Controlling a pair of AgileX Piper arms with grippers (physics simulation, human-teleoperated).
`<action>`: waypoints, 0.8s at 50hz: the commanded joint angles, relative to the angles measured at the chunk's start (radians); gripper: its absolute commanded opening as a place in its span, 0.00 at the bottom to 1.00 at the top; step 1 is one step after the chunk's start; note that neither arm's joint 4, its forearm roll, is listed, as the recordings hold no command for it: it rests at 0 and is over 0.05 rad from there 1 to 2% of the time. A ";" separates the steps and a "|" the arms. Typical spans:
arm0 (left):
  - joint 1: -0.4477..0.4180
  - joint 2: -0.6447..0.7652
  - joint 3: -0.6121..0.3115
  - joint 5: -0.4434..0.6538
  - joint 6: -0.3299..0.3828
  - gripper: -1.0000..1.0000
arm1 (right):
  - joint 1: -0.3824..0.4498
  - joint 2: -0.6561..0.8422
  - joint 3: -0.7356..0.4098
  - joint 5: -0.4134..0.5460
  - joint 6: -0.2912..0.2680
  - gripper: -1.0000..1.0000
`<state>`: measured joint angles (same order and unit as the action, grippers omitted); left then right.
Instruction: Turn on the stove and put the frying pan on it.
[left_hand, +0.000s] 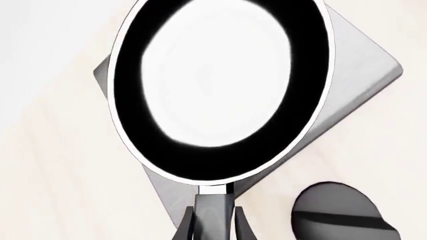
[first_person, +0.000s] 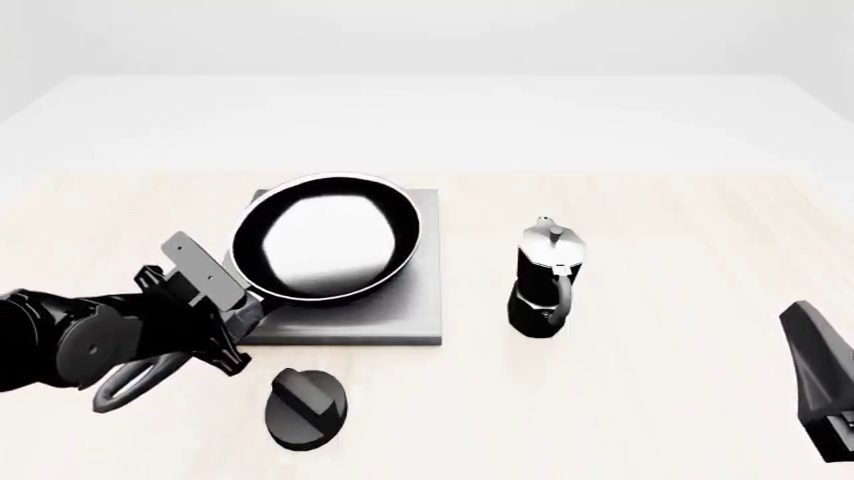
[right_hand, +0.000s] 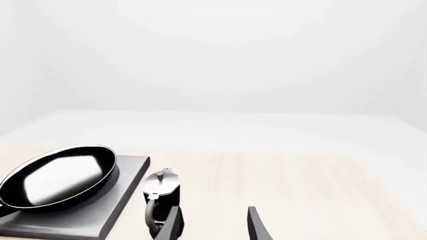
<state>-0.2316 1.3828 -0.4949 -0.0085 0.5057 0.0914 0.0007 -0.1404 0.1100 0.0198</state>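
Note:
The glossy black frying pan (first_person: 327, 240) is over the grey stove slab (first_person: 400, 310) and covers its rings. I cannot tell whether it rests on the slab or hangs just above it. My left gripper (first_person: 238, 308) is shut on the pan's handle (left_hand: 213, 207), with a finger (left_hand: 183, 227) on each side. The handle's loop (first_person: 127, 385) sticks out in front of the gripper. The black ridged knob (first_person: 304, 405) lies on the table in front of the slab. My right gripper (right_hand: 213, 227) is open and empty at the table's right front (first_person: 811, 375). It looks towards the pan (right_hand: 60, 175) and the slab (right_hand: 100, 215).
A black-and-silver moka pot (first_person: 545, 278) stands upright to the right of the slab, between it and my right gripper. It also shows in the right wrist view (right_hand: 160, 192). The knob (left_hand: 340, 215) and a slab corner (left_hand: 363, 75) show in the left wrist view.

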 joint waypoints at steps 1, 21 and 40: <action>0.000 0.022 -0.003 -0.039 0.013 0.00 | -0.003 0.000 0.007 -0.004 0.003 1.00; 0.004 0.047 0.014 -0.067 0.019 0.00 | -0.004 0.000 0.014 -0.007 0.002 1.00; 0.005 0.023 -0.003 -0.038 0.009 1.00 | -0.001 0.000 0.012 -0.008 0.004 1.00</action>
<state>-0.2302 1.4073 -0.4934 -0.0516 0.5116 0.0893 0.0006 -0.1299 0.1042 0.0224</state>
